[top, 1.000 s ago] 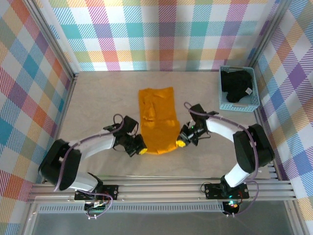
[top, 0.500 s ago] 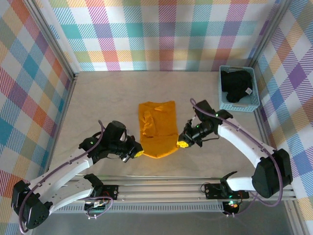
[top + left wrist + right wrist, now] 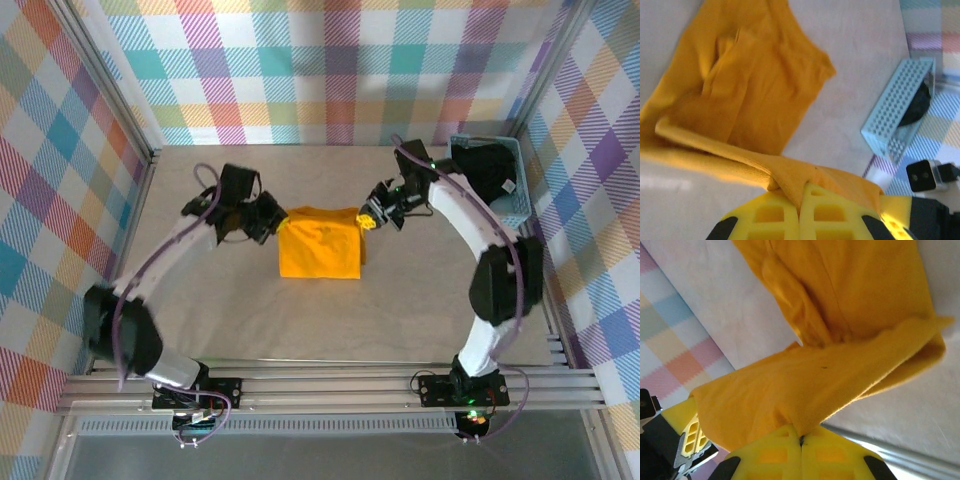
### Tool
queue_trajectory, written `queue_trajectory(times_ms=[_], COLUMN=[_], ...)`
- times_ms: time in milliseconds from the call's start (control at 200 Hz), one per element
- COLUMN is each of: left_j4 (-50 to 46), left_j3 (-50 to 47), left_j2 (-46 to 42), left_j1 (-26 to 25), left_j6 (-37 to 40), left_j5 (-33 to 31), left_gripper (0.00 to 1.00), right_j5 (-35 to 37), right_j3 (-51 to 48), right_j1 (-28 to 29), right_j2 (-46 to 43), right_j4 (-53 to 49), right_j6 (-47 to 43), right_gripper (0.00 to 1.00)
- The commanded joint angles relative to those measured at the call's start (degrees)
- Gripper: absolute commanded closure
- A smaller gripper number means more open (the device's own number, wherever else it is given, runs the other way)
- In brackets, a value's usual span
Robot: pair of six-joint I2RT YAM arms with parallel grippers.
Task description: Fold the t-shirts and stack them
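Table — orange t-shirt doubled over.

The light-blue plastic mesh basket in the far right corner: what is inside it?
A crumpled black cloth t-shirt with a small white tag lies in the light-blue plastic mesh basket. The basket's floor and anything under the shirt are covered, so I cannot see them.

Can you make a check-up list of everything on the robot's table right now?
Surface: pale beige tabletop, no spills seen.
Job's things: mustard-orange cloth t-shirt folded over mid-table; black cloth t-shirt with white tag bunched in the light-blue plastic mesh basket.
Clutter: that basket, far right corner; nothing else seen.
Grippers: left gripper and right gripper each shut on a far corner of the orange shirt.
Cables: purplish cables along both arms.
Surroundings: pastel plaid walls; metal rail at near edge.
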Motion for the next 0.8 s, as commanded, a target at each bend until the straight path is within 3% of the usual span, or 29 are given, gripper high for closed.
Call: queue_trajectory(times_ms=[0,60,125,230,310,425,595,690,795], left_j4=[1.9,0.4,-0.3,-1.3,-1.6,0.2,13.1,23.4,28.9], left_j3=[7.0,12.8,19.1,23.2,20.3,6.4,-16.5,-21.6,-20.3], left_j2=[12.0,19.5,24.8,26.3,22.5,11.8,-3.2,-4.2,1.9], left_j1=[2.4,3.6,4.2,3.9,2.3,-2.5,-15.5,-22.3,-25.7], left_j6=[5.0,6.5,8.0,7.9,7.2,0.3,-24.1,-35.3,-40.2], left_j5=[0.9,0.5,-0.3,-3.3,-4.3,-6.5,-12.2,-18.1,-20.2], left_gripper=[1.00,0.83,0.74,0.50,0.47,0.48,0.48,0.37,0.32], right_j5=[-2.3,-1.3,1.3,6.0,7.6,6.7,3.8,3.7,3.9], right_j3=[5.7,11.6,17.1,22.0,19.9,7.1,-22.3,-34.6,-41.4], right_j1=[-1.5,-2.0,-2.4,-2.9,-2.9,-2.6,-1.3,-0.6,-0.6], right_j2=[10.5,17.3,21.9,23.3,20.0,10.3,-13.0,-24.4,-33.1], right_j4=[4.8,4.4,3.6,3.2,4.9,12.1,34.9,41.3,39.1], right_j6=[3.2,3.1,2.0,-0.5,-1.9,-3.2,-2.5,-1.0,-0.6], right_gripper=[1.00,0.77,0.63,0.53,0.51,0.52,0.48,0.44,0.43])
